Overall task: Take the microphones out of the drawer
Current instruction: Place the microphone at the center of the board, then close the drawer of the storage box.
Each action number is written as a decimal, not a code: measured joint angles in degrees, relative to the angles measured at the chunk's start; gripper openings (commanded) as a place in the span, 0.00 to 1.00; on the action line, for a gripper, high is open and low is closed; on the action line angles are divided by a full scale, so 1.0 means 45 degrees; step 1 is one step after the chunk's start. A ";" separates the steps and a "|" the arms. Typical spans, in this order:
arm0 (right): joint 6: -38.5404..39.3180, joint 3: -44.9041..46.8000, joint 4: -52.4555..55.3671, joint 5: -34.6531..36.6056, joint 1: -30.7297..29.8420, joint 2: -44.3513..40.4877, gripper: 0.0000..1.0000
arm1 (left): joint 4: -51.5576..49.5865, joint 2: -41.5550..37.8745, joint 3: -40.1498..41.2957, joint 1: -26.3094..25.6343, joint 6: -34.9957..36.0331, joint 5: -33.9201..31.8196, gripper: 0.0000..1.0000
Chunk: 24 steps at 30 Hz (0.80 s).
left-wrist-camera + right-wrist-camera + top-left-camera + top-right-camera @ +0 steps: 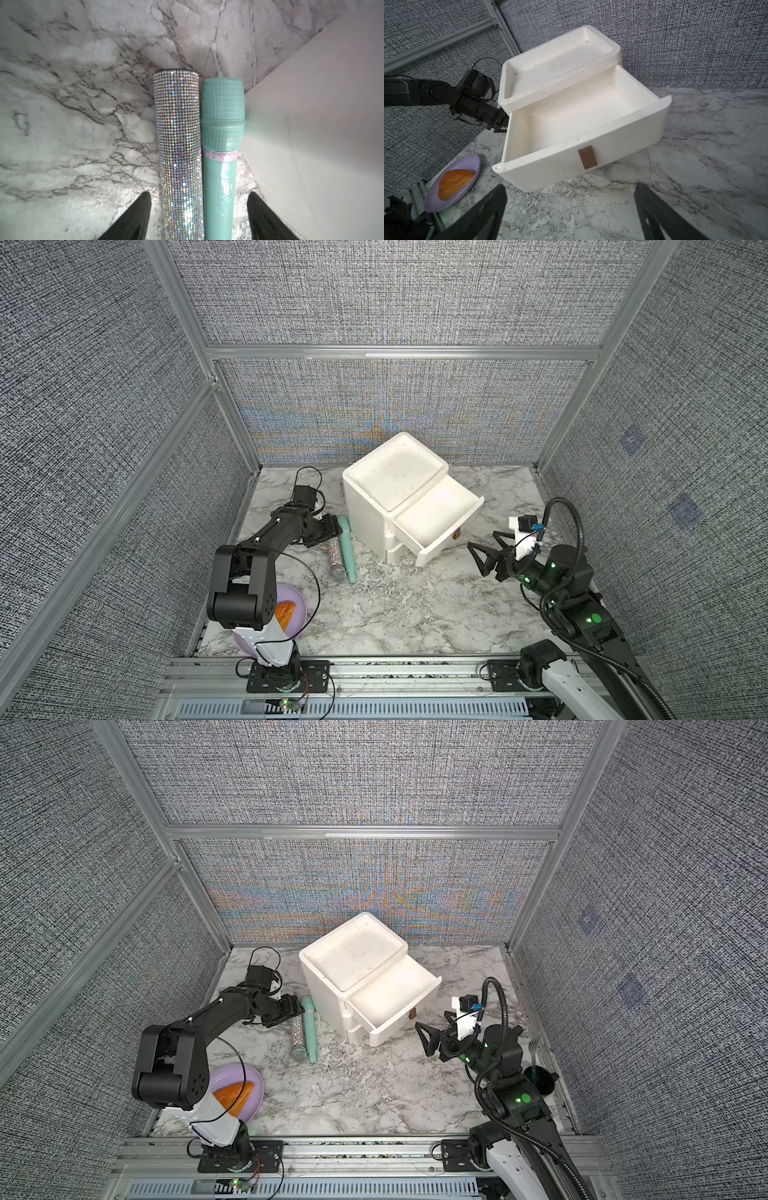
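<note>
Two microphones lie side by side on the marble table, left of the white cabinet: a rhinestone-covered microphone (336, 556) (296, 1033) (178, 135) and a teal toy microphone (348, 549) (311, 1031) (221, 128). My left gripper (332, 529) (293, 1009) (199, 194) is at their far end, open, its fingers standing apart on either side of both. The drawer (440, 545) (390, 1025) (560, 166) is pulled out and holds nothing. My right gripper (482, 540) (431, 1020) (570, 187) hovers open just in front of the drawer, empty.
The white cabinet (395, 477) (353, 952) stands at the back centre. A purple plate (301, 597) (257, 1081) (473, 164) with a pastry sits under the left arm. A black cup (540, 1081) with a fork is at the right edge.
</note>
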<state>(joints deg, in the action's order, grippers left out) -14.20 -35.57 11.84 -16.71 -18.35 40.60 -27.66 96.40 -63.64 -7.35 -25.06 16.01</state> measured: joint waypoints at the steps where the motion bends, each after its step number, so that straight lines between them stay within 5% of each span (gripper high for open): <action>1: 0.0000 0.0015 -0.0005 0.0000 0.0000 -0.0005 0.98 | -0.0083 -0.0131 -0.0058 0.0000 0.0005 -0.0010 0.99; 24: -0.0243 0.0335 -0.0204 -0.0053 -0.0180 0.0136 0.98 | -0.4007 -0.2501 -0.3521 0.0083 0.1739 -0.1214 1.00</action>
<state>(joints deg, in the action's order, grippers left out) -15.29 -34.06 10.92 -16.95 -19.16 41.21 -45.69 85.14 -79.48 -6.98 -17.23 10.55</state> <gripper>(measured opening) 0.980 0.999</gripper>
